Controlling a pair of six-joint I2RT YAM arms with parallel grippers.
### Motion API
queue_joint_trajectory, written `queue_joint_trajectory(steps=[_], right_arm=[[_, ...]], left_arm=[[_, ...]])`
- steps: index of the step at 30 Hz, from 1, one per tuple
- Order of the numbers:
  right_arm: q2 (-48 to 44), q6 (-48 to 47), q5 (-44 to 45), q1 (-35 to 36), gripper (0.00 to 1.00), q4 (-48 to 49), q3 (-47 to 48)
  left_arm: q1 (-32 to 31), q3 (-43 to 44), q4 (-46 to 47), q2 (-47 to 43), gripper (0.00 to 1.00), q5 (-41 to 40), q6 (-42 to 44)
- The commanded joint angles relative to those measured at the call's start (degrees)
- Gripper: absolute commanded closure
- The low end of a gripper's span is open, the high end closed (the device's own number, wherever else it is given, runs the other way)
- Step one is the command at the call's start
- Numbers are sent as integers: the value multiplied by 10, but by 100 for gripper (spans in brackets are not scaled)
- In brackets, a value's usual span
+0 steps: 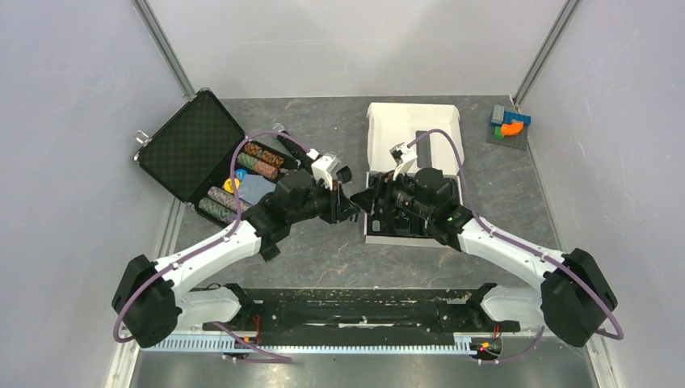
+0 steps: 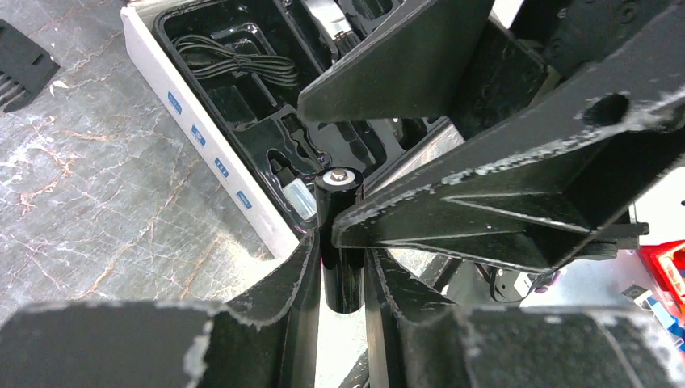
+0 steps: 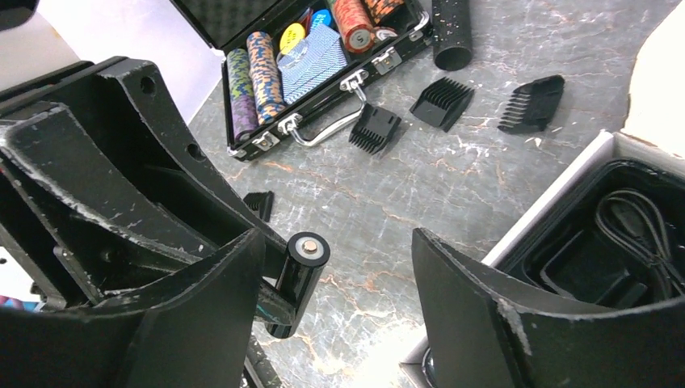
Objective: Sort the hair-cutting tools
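Observation:
My left gripper [image 2: 341, 267] is shut on a slim black cylinder with a silver end cap [image 2: 340, 198], held in the air beside the white box. In the right wrist view the cylinder [image 3: 300, 275] lies between my open right gripper's [image 3: 339, 315] jaws, close to the left finger [image 3: 202, 315] and not touched by either. Three black comb attachments [image 3: 375, 128] [image 3: 442, 102] [image 3: 531, 103] lie on the table near the chip case. A fourth [image 3: 258, 204] lies nearer. One comb [image 2: 20, 73] shows in the left wrist view. From above, the left gripper [image 1: 349, 206] and the right gripper [image 1: 373, 202] meet mid-table.
The white box [image 1: 412, 121] holds a black moulded tray [image 2: 242, 97] with a coiled cable. An open black case [image 1: 190, 145] holds poker chip rolls [image 3: 262, 69] and cards. A microphone end [image 3: 451, 32] lies by the case. Coloured blocks [image 1: 510, 123] sit far right.

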Motion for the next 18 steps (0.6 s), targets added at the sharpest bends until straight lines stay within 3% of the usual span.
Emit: queue_joint_trajectory(steps=[1,8,13,15,18], right_arm=[[14,30,-37,-2,32,48,-8],[15,48,-52,-2,53,67,-23],[12,31,-55,-6,82,45,-13],[9,23,-55,-12,91,36,-9],[1,12,-51,-23,95,23,-7]], left_arm=[[-4,-5,43,-19,73,11,28],[-7,-8,54,-21,72,9,26],[-8,-9,53,-19,68,8,24],[-8,-10,53,-21,64,6,24],[-8,-8,49,-26,51,-2,24]])
